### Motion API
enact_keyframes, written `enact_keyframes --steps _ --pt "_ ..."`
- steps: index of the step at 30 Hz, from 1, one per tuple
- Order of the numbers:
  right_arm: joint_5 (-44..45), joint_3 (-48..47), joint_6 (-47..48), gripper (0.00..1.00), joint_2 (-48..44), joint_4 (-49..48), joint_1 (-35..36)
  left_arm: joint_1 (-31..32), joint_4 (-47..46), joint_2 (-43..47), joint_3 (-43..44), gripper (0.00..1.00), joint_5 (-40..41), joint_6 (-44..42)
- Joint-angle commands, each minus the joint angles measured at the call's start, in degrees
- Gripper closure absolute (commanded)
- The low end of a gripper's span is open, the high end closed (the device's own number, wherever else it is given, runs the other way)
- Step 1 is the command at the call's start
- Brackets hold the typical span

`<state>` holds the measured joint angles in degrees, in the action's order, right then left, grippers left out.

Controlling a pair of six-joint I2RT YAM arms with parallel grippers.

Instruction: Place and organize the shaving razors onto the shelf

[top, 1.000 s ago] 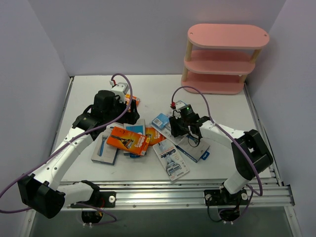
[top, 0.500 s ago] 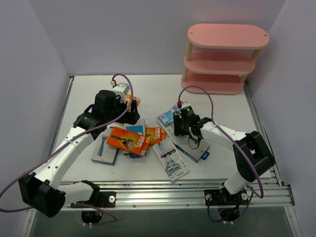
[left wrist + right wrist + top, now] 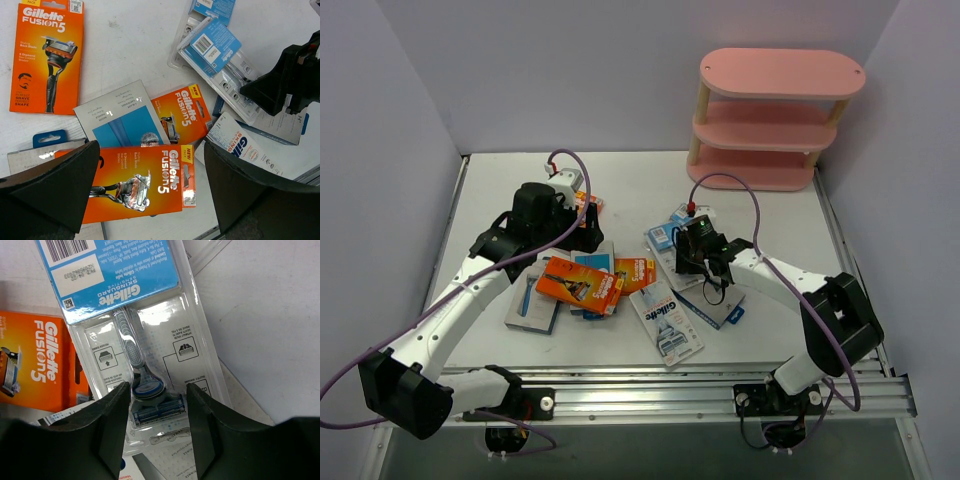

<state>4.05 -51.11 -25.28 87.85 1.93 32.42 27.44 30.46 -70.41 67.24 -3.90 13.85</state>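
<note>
The pink three-tier shelf [image 3: 780, 72] stands at the back right with bare boards. Razor packs lie scattered mid-table. My left gripper [image 3: 150, 172] hangs wide open above a large orange Fusion5 pack [image 3: 135, 185], touching nothing; from above it sits at the pile's left [image 3: 575, 228]. My right gripper [image 3: 157, 397] is partly open on a clear white-blue Gillette blister card [image 3: 115, 285], its fingers [image 3: 112, 415] on either side of the razor head. From above, that card [image 3: 663, 236] sticks out left of the right gripper [image 3: 690, 255].
Another orange Fusion5 pack [image 3: 588, 203] lies behind the left wrist, a small orange box [image 3: 635, 272] in the middle. A white Gillette box [image 3: 665, 322] and a blue-grey box [image 3: 532, 303] lie nearer the front rail [image 3: 700, 385]. Another pack [image 3: 720, 302] lies under the right arm.
My right gripper has shifted right and slightly toward the back, and the blister card has come along with it. The left arm has stayed still.
</note>
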Motion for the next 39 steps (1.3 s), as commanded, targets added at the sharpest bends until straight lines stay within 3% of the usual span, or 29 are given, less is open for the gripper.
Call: enact_keyframes --steps 1,7,24,39 --pt "-0.1 -1.2 1.4 0.57 -3.7 0.3 0.5 0.3 -0.3 -0.2 1.6 0.06 -0.8 -0.6" --pt "-1.7 -2.3 4.7 0.48 -3.5 2.0 0.5 0.3 -0.4 -0.1 1.6 0.06 -0.8 -0.7" --pt "-6.5 -4.8 16.7 0.45 0.4 4.0 0.4 0.3 -0.1 -0.8 1.8 0.06 -0.9 -0.8" --pt "-7.7 -3.9 17.7 0.44 3.0 4.2 0.8 0.3 0.0 -0.8 1.9 0.06 -1.1 -0.9"
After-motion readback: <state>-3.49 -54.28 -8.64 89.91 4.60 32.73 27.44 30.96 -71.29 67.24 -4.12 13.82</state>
